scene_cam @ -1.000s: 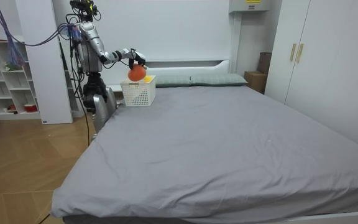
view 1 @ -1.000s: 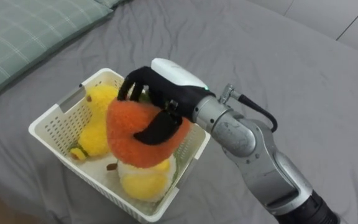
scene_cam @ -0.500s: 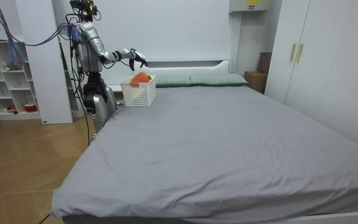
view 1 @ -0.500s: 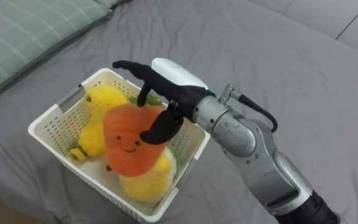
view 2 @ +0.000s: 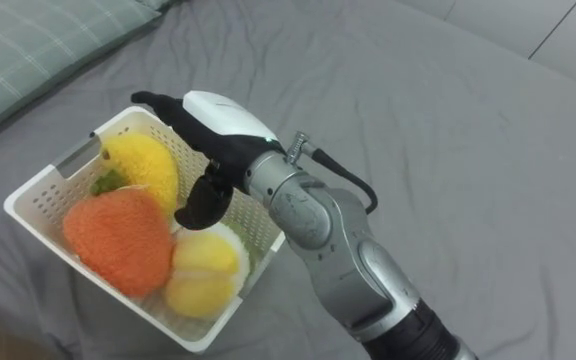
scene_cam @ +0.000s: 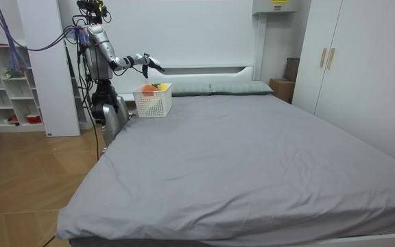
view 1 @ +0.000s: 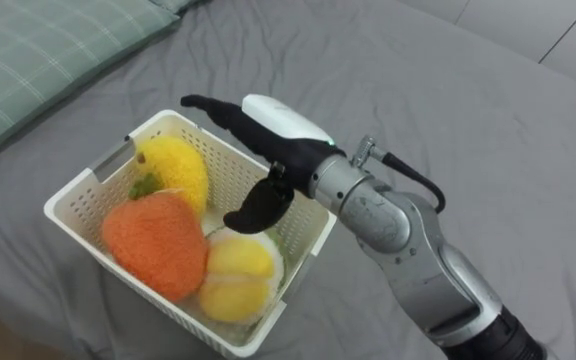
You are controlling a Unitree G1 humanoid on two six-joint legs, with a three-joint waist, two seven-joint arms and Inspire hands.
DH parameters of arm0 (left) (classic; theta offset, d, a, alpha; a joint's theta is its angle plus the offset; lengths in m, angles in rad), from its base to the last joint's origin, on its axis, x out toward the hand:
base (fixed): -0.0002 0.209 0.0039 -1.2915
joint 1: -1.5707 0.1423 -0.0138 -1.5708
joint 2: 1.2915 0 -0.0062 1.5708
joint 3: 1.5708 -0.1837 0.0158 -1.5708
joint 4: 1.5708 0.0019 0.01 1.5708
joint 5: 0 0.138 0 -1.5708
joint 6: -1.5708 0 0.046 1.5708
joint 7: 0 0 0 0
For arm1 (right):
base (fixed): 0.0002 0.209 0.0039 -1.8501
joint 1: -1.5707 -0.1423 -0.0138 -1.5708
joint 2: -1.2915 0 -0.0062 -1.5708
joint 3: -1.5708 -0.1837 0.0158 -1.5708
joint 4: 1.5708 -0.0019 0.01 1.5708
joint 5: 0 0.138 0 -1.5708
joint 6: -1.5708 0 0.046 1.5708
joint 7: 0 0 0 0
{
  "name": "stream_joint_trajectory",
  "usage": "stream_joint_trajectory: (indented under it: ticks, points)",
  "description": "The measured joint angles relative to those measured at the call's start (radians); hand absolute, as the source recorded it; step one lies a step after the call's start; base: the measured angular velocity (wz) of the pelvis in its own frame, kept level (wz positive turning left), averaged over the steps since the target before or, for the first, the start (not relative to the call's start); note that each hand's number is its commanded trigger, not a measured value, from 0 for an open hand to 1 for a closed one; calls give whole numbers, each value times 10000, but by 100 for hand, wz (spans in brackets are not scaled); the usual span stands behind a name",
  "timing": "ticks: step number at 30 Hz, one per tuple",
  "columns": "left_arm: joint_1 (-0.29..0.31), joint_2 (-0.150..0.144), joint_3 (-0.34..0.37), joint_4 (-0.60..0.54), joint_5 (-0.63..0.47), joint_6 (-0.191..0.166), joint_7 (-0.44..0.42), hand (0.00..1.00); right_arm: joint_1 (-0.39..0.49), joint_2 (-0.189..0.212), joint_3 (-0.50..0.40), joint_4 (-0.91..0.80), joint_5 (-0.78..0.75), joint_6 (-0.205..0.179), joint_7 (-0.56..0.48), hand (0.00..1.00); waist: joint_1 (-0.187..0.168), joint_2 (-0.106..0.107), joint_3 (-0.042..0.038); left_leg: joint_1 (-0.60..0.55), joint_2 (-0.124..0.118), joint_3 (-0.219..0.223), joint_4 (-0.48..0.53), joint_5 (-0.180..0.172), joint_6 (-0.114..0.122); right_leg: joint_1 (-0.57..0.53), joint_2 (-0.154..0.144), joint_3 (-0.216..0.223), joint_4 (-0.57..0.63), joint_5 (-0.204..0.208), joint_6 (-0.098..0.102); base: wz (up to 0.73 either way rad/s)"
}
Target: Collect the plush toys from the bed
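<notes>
This is a bedroom in a home, as far as I can see; a wide bed (scene_cam: 252, 151) with a plain grey sheet takes most of the room; greenish checked pillows (scene_cam: 235, 87) lie at its head, against a low white headboard (scene_cam: 204, 69); a tall white wardrobe (scene_cam: 352, 62) with double doors stands at the room view's right; open white shelves (scene_cam: 5, 86) with small things stand at its left; the floor (scene_cam: 26, 178) is wooden; a white basket (scene_cam: 153, 104) of plush toys (view 1: 156, 240) sits on the bed near the pillows.
</notes>
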Motion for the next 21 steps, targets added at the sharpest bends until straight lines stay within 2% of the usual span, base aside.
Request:
stream_joint_trajectory:
  ticks: [6, 12, 17, 20, 21]
  points:
    - [0, 0, 10, 0, -3, 0, -43, 0, 0, -9, -4, 3, 4, 0, 10, 0, -27, 6, 5, 3, 0, 1, -1, 0, 0, 0, 2, 35, 0, -1, 1, 0]
    - [47, 1, 38, -2, 2, -1, -27, 0, -4, -8, -230, 2, 347, -33, -326, 0, -207, 71, 51, -18, -4, -17, 25, -2, 0, 10, -7, -53, 0, -1, 1, 0]
    - [88, -40, 164, 234, -11, -67, 64, 0, -2, -168, -1187, 1, 813, -406, -713, 0, -463, 139, 81, -20, -7, 42, 29, -2, 1, -19, -14, -22, 2, 0, 1, -2]
    - [128, -51, 415, 344, -43, -78, 67, 0, 0, -460, -1733, 0, 979, -604, -1029, 0, -689, 206, 58, 20, -1, 68, 31, -2, 2, -20, -10, 32, 1, 0, 2, -3]
    - [186, -52, 510, 390, -35, -85, 40, 0, 0, -549, -1946, 0, 1090, -638, -1185, 0, -710, 272, 58, 96, 13, 163, 8, -3, 2, -17, 9, 198, 1, 1, 3, -19]
